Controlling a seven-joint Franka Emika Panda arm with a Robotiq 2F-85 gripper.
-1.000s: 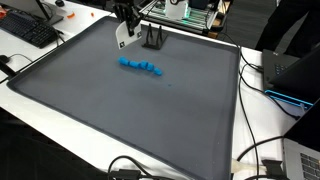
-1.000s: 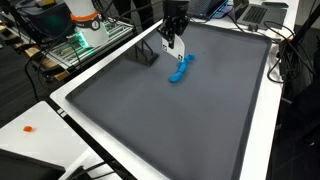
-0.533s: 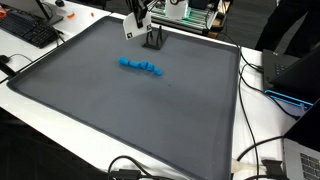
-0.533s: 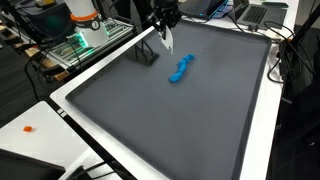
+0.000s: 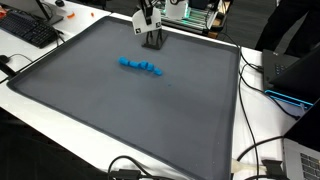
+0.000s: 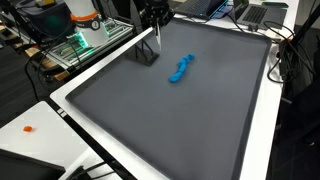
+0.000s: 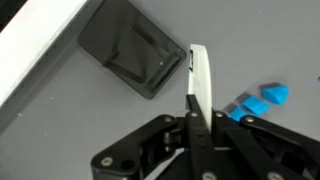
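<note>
Bench setup: a large dark grey mat (image 5: pixel 130 115) with a thin black rim covers most of a white table (image 5: pixel 45 118). The mat surface is matte, the light is even and from above, and shadows are soft. In an exterior view a black keyboard (image 5: pixel 28 30) lies on the white top beyond one corner of the mat, and black cables (image 5: pixel 135 170) loop along the near edge. An open laptop (image 5: pixel 290 85) with a blue-lit edge sits off the opposite side. In an exterior view an electronics rack (image 6: pixel 78 42) glowing green stands just beside the table, and a small orange item (image 6: pixel 30 128) lies on an adjoining white surface.
</note>
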